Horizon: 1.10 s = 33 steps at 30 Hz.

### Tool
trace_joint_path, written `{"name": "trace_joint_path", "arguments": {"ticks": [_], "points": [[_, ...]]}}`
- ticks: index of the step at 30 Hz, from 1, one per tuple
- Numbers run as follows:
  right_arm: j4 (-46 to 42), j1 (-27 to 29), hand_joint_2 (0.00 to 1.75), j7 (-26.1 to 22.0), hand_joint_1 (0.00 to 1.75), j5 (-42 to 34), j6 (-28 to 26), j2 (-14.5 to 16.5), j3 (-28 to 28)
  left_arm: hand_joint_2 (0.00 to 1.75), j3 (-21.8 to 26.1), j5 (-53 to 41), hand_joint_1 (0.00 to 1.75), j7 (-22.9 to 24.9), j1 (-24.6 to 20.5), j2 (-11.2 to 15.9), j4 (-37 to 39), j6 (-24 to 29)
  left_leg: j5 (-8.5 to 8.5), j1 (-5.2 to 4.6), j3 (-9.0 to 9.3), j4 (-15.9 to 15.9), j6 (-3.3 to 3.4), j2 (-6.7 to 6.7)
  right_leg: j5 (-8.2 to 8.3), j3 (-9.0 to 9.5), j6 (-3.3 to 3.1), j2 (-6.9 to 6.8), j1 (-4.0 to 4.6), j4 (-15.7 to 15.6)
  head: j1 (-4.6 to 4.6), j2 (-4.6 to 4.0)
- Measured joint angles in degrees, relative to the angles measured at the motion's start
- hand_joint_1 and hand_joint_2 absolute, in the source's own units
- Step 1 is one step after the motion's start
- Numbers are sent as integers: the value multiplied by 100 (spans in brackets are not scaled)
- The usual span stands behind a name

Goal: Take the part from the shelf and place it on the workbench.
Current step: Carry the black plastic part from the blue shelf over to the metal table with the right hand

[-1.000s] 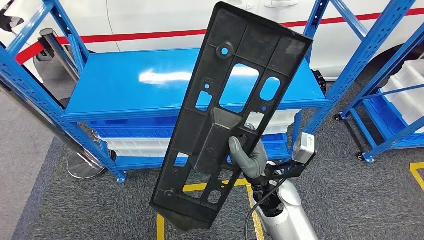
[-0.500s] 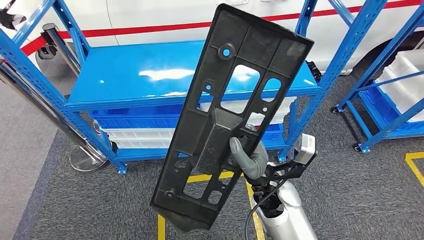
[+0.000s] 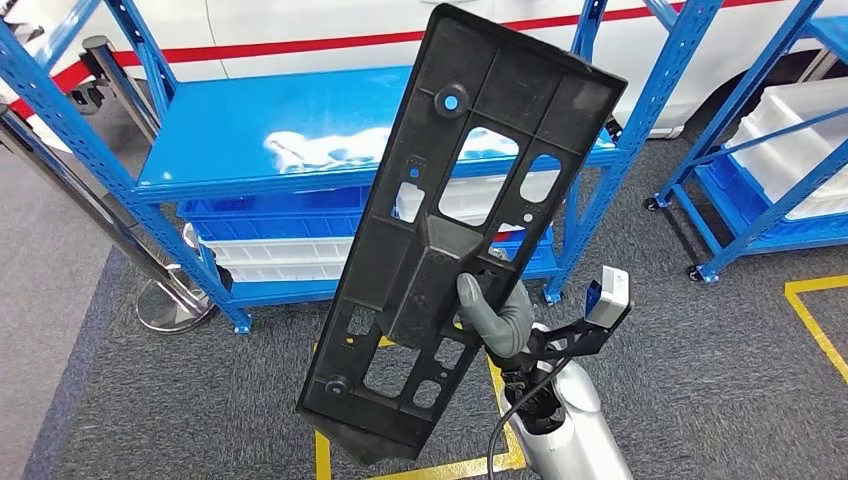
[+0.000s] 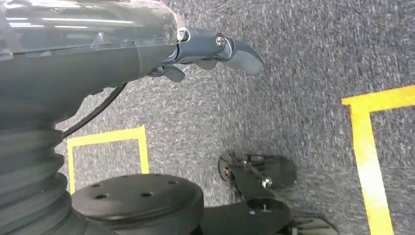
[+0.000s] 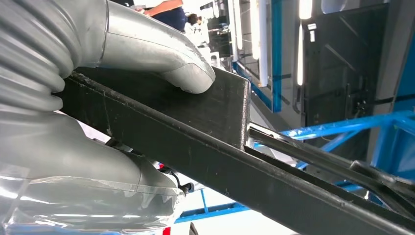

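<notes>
Head view: right hand (image 3: 495, 318) grips the part (image 3: 460, 225), a long black plastic panel with cut-out openings, held up in the air and tilted, its upper end toward the shelf (image 3: 300, 140), its lower end near the arm. Grey thumb pressed on the panel's raised centre block. Shelf: blue steel rack, bare glossy blue top level, white bins (image 3: 270, 262) on the lower level. Second blue rack (image 3: 770, 150) at right, holding a white bin. White car (image 3: 330, 30) with a red stripe behind the racks. Grey carpet (image 3: 700, 380) with yellow tape lines (image 3: 815, 320). Chrome post (image 3: 150, 270) on a round base at left.

Left wrist view: left hand (image 4: 210, 51) hangs over the carpet, holding nothing; the fingers in sight lie fairly straight and close together, so whether the hand is spread or curled cannot be told. Yellow tape on the floor beneath.

Right wrist view: thumb (image 5: 161, 54) clamped on the panel's black edge, palm beneath it. Blue rack frame beyond.
</notes>
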Motion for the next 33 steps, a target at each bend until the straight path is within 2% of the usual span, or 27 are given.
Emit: {"name": "trace_joint_path", "arguments": {"ticks": [1, 2, 4, 5, 6, 7, 8, 9, 11, 12, 14, 15, 16, 17, 19, 20, 21, 22, 23, 25, 26, 27, 28, 29, 30, 31, 33], "points": [[-1, 10, 175, 1, 175, 8, 9, -2, -5, 175, 0, 0, 0, 3, -4, -1, 0, -1, 65, 12, -31, -30, 50, 51, -144, -51, 26, -10, 5, 109, 8, 0], [-1, 17, 175, 3, 175, 15, 17, -4, -10, 175, 1, 3, 0, 5, -7, -1, 0, -1, 133, 22, -77, -54, 86, 103, -393, -131, 43, -35, 8, 340, 14, 0], [0, 22, 175, 5, 175, 21, 28, -5, -11, 175, 2, 22, 0, 5, -3, 1, 0, 1, 238, -4, -217, -46, 123, 197, -936, -321, 71, -89, 4, 1038, 24, -1], [1, 24, 175, 6, 175, 22, 29, -5, -11, 175, 3, 33, 0, 4, 3, 2, 0, 2, 282, -12, -292, -33, 119, 248, -1060, -378, 86, -102, -2, 1363, 25, -1], [2, 25, 175, 8, 175, 25, 32, -6, -11, 175, 3, 42, 0, 3, 7, 2, 0, 2, 317, -15, -366, -14, 115, 302, -1042, -368, 101, -115, -8, 1544, 25, -1], [2, 26, 175, 10, 175, 27, 34, -7, -11, 175, 4, 46, 0, -1, 9, 2, 0, 3, 346, -16, -440, 12, 102, 356, -914, -268, 114, -135, -19, 1539, 25, -1], [2, 25, 175, 13, 175, 31, 36, -6, -11, 175, 4, 45, 0, -4, 9, 2, 0, 4, 368, -15, -506, 45, 86, 405, -748, -74, 124, -176, -31, 1346, 24, -1], [1, 23, 175, 14, 175, 34, 37, -5, -11, 175, 4, 41, 0, -7, 9, 2, 0, 5, 384, -18, -566, 91, 66, 448, -661, 196, 131, -273, -42, 1005, 25, 0], [-11, 16, 175, 20, 175, 50, 37, 0, -11, 175, 3, 28, 0, -12, 11, 4, 0, 8, 402, -37, -651, 190, 12, 526, -709, 660, 84, -453, -12, 326, 20, 0], [-22, 13, 175, 24, 175, 59, 37, 3, -11, 175, 2, 21, 0, -13, 12, 5, 0, 10, 415, -48, -674, 224, -21, 563, -787, 767, 36, -499, 9, 130, 17, 0], [-43, 19, 175, 28, 175, 73, 34, 7, -11, 175, 2, 6, 0, -14, 14, 6, 0, 13, 451, -51, -695, 244, -90, 654, -792, 750, -94, -430, 32, 43, 9, -1], [-48, 24, 175, 29, 175, 77, 33, 7, -11, 175, 2, 1, 0, -14, 13, 6, 0, 14, 422, -36, -717, 273, -128, 634, -755, 722, -150, -384, 30, 33, 10, -1], [-54, 28, 175, 30, 175, 82, 31, 7, -12, 175, 1, -5, 0, -14, 14, 6, 0, 14, 316, -21, -766, 382, -162, 556, -714, 688, -204, -338, 26, 23, 10, -1], [-63, 30, 175, 31, 175, 86, 30, 9, -13, 175, 0, -11, 0, -14, 18, 6, 0, 13, 133, -9, -858, 610, -191, 439, -671, 651, -249, -294, 20, 15, 9, -1], [-85, 34, 175, 32, 175, 91, 26, 16, -14, 175, 1, -19, 0, -14, 35, 6, 0, 12, -327, 5, -1123, 1343, -221, 217, -596, 561, -298, -190, 33, 20, 6, 0], [-91, 41, 175, 33, 175, 93, 24, 19, -14, 175, 1, -20, 0, -14, 43, 6, 0, 11, -471, 5, -1231, 1680, -220, 180, -563, 520, -308, -132, 47, 23, 5, 0], [-93, 50, 175, 34, 175, 98, 20, 20, -14, 175, 1, -20, 0, -14, 46, 5, 0, 12, -508, 3, -1265, 1857, -208, 166, -534, 484, -314, -70, 63, 26, 6, 0], [-94, 59, 175, 37, 175, 107, 13, 20, -14, 175, 1, -21, 0, -14, 47, 5, 0, 12, -432, -1, -1192, 1812, -182, 156, -508, 457, -315, -4, 80, 29, 6, -1], [-100, 66, 175, 38, 175, 118, 2, 20, -14, 175, 0, -22, 0, -14, 46, 5, 0, 13, -269, -12, -1013, 1544, -141, 126, -487, 440, -315, 64, 95, 31, 5, -1], [-130, 68, 175, 33, 175, 143, -27, 20, -19, 175, -1, -29, 0, -14, 43, 19, 0, 12, 30, -36, -532, 731, -17, -88, -449, 418, -300, 181, 105, 32, 10, 0], [-154, 69, 175, 25, 175, 163, -45, 21, -22, 175, -1, -32, 0, -14, 43, 27, 0, 13, 100, -45, -352, 407, 23, -203, -425, 403, -277, 229, 89, 31, 9, 0], [-178, 73, 175, 11, 175, 189, -63, 24, -28, 175, -2, -37, 0, -14, 41, 35, 0, 11, 113, -59, -254, 219, 49, -284, -399, 384, -244, 275, 62, 27, 6, 0], [-208, 83, 175, -4, 175, 229, -90, 26, -37, 175, -3, -44, 0, -14, 39, 39, 0, 7, 106, -72, -217, 144, 59, -292, -368, 365, -201, 325, 35, 15, 0, 0], [-246, 99, 175, -14, 175, 276, -122, 27, -46, 175, -7, -49, 0, -13, 39, 37, 0, 1, 142, -81, -206, 77, 62, -244, -338, 356, -157, 385, 19, -1, -9, 0], [-286, 119, 175, -23, 175, 321, -153, 26, -62, 175, -12, -58, 0, -13, 39, 35, 0, -9, 185, -79, -187, 12, 76, -174, -331, 344, -126, 383, 21, 2, -10, 0], [-329, 132, 175, -34, 175, 370, -192, 25, -80, 175, -18, -69, 0, -12, 39, 33, 0, -20, 232, -65, -164, -64, 92, -105, -379, 309, -100, 313, 36, 59, -4, -1], [-411, 160, 175, -64, 175, 484, -289, 22, -118, 175, -36, -106, 0, 1, 42, 30, 0, -54, 308, -38, -146, -170, 113, 45, -681, 94, -59, 63, 50, 511, 10, 0]]}}
